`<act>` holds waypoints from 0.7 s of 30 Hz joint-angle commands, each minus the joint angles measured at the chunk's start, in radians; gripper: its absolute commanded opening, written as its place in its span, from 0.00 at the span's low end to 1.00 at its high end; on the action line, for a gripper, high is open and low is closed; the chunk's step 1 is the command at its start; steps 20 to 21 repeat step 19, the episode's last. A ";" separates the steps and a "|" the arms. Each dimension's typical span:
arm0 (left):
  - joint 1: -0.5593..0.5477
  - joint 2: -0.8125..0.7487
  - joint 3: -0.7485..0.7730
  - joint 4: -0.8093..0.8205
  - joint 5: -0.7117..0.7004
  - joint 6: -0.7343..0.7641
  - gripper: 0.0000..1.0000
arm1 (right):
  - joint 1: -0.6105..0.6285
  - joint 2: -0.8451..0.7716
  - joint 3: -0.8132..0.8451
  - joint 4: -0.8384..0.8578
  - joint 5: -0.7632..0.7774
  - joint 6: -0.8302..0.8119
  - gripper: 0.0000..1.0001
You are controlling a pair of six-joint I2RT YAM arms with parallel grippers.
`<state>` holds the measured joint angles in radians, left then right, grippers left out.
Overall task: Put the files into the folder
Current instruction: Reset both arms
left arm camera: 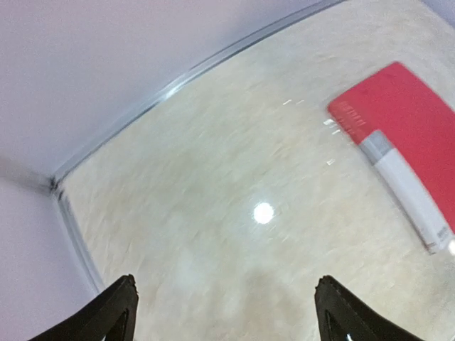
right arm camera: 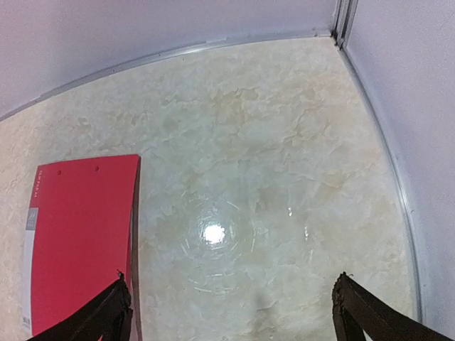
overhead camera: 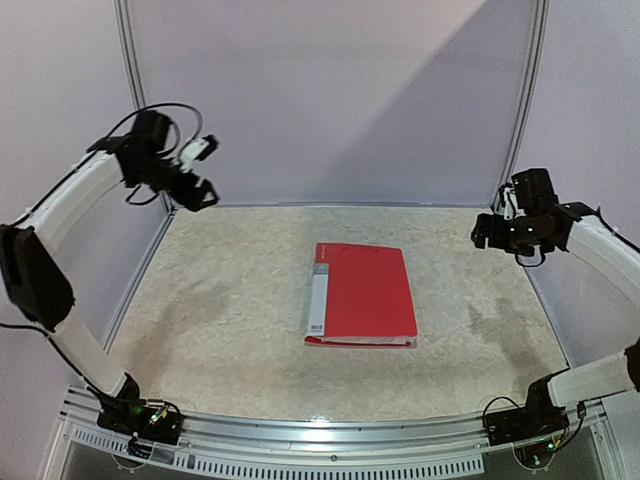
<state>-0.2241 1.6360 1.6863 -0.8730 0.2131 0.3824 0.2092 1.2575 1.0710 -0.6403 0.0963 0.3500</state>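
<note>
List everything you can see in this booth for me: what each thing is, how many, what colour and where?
folder: one, red, closed, flat at the middle of the table
label strip: one, white and grey, along the folder's left edge
table: one, beige marbled, under everything
walls: three, pale lilac, at the back and both sides
rail: one, silver metal, along the near edge
left arm, right arm: two, white and black, raised at either side
left gripper, right gripper: two, black, both open and empty, above the table

Closed red folder (overhead camera: 365,293), flat, central
</note>
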 commanded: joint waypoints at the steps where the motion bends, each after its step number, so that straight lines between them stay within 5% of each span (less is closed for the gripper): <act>1: 0.237 -0.192 -0.371 0.140 -0.002 -0.057 0.89 | -0.002 -0.179 -0.140 0.086 0.101 -0.099 0.99; 4: 0.361 -0.346 -0.614 0.260 -0.024 -0.052 0.92 | -0.002 -0.302 -0.286 0.190 0.091 -0.065 0.99; 9: 0.374 -0.540 -0.958 0.490 -0.041 -0.099 0.99 | -0.002 -0.462 -0.489 0.345 0.086 -0.008 0.99; 12: 0.373 -0.633 -1.135 0.711 -0.104 -0.250 1.00 | -0.002 -0.564 -0.595 0.398 0.121 0.014 0.99; 21: 0.369 -0.658 -1.264 0.854 -0.155 -0.327 0.99 | -0.002 -0.871 -0.814 0.508 0.173 0.004 0.99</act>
